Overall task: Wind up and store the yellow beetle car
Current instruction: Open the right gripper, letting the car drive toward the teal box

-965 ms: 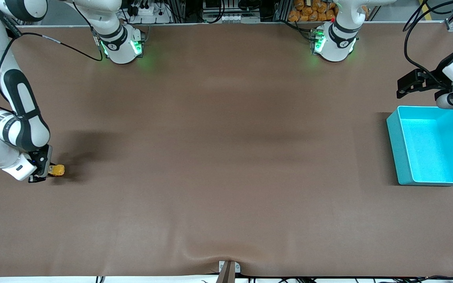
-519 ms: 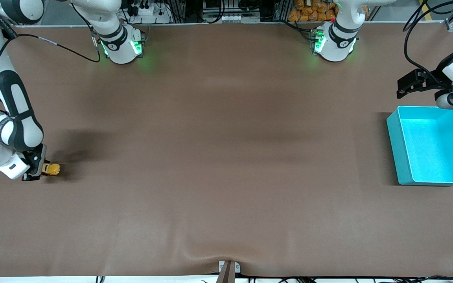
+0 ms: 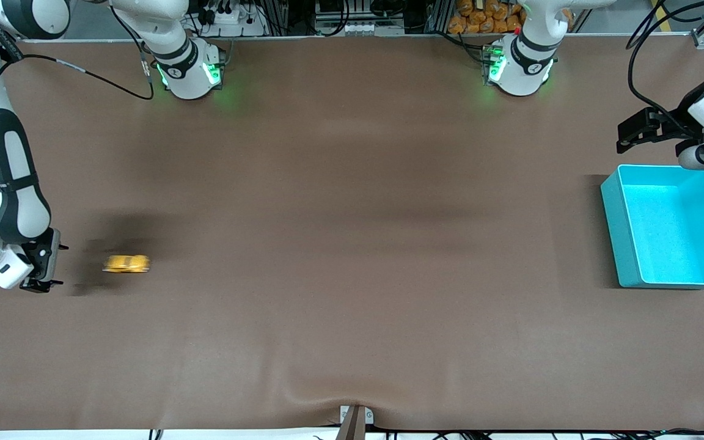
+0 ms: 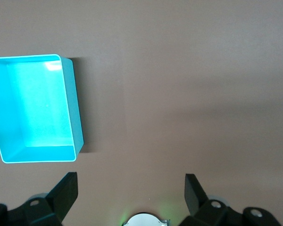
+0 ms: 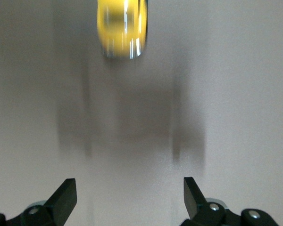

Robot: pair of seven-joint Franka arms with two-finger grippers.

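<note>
A tiny orange-yellow plastic beetle-shaped toy car (image 3: 126, 263) sits free on the brown table covering (image 3: 352, 244), blurred in both the front and right wrist views, which suggests it is rolling. It lies near the table edge at the right arm's end, roughly midway between the robots' edge and the camera's edge, and well apart from the bin.

The right gripper (image 3: 39, 264) hangs low just beside the car, toward that same end edge, its fingers (image 5: 66, 195) spread wide and holding nothing. The car shows ahead of them in the right wrist view (image 5: 122, 28), clear of both tips.

At the left arm's end of the table, the left gripper (image 3: 633, 133) waits over the bare covering beside the bin's corner nearest the robots' edge. Its fingers (image 4: 195, 190) are likewise spread apart and empty.

The open rectangular turquoise plastic bin (image 3: 618, 226) stands near that end edge with nothing visible inside.

By the look of it, the winding and release are done: the car is out of the gripper and apparently running under its own spring. Storing is all that remains, meaning the car must be caught and put in the bin.

The count: one toy car, one bin, two arms, two grippers.
</note>
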